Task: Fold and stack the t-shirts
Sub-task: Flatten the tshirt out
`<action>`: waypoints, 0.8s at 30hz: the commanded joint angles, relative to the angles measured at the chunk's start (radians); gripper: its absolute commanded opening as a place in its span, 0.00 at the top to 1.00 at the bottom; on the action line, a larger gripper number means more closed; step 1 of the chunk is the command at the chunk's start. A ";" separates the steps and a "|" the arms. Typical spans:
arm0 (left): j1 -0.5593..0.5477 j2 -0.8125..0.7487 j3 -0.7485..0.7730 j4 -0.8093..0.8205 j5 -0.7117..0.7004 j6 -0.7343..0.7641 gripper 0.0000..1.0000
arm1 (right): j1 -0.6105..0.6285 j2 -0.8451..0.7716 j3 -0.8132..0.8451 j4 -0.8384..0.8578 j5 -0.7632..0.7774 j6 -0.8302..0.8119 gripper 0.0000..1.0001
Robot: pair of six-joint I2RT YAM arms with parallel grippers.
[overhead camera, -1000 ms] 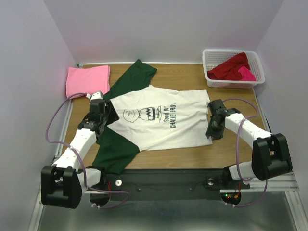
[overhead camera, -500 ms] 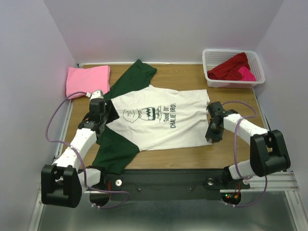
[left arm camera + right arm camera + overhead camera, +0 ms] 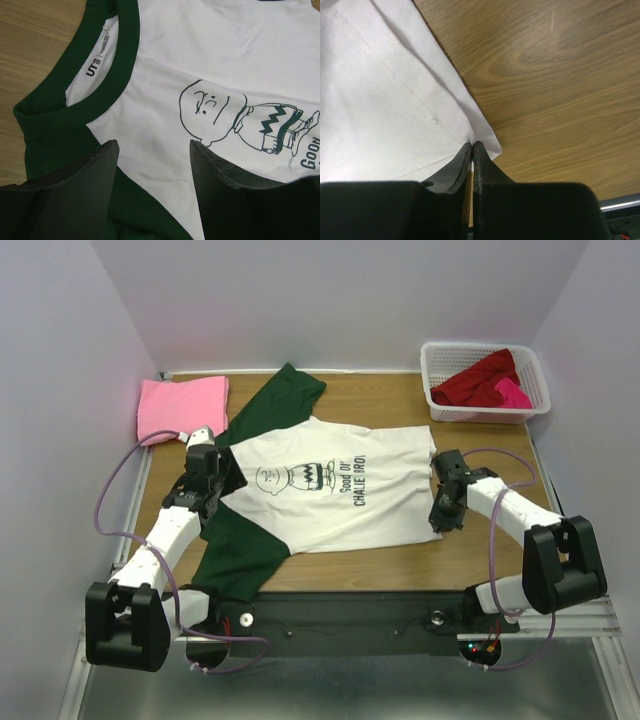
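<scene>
On the table (image 3: 390, 400) the Charlie Brown t-shirt (image 3: 330, 490) lies flat, print up. Over its green collar hangs the left gripper (image 3: 152, 150), jaws wide and holding nothing; from above this gripper hides the collar. The right gripper (image 3: 471, 146) has its jaws pressed together on the near hem corner, and the cloth between them I can hardly see. At far left lies the pink t-shirt (image 3: 181, 408), folded. The dark red t-shirt (image 3: 478, 380) and the magenta t-shirt (image 3: 513, 394) lie in the white basket (image 3: 470, 344), partly hidden by its wall.

Lattice basket (image 3: 470, 414) — far right, wooden table (image 3: 370, 400)
</scene>
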 commanded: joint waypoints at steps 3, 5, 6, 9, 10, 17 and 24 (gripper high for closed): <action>-0.005 0.018 0.014 0.017 -0.037 0.007 0.30 | -0.002 -0.096 0.061 -0.094 0.041 0.006 0.95; -0.005 0.035 0.017 0.008 -0.037 -0.001 0.30 | -0.004 -0.116 0.061 -0.117 0.044 0.009 0.95; -0.005 0.058 0.022 0.007 -0.039 -0.004 0.30 | -0.002 -0.133 0.056 -0.124 0.047 0.017 0.96; -0.005 0.125 0.039 -0.015 -0.033 -0.025 0.33 | -0.002 -0.163 0.030 -0.151 0.069 0.038 0.95; -0.005 0.148 0.059 -0.026 -0.034 -0.033 0.34 | -0.004 -0.173 0.022 -0.157 0.075 0.044 0.95; 0.032 0.364 0.126 -0.036 0.047 -0.099 0.46 | -0.004 -0.275 0.010 -0.215 0.121 0.130 0.95; 0.090 0.458 0.131 -0.026 0.110 -0.105 0.49 | -0.002 -0.358 -0.057 -0.290 0.083 0.201 0.94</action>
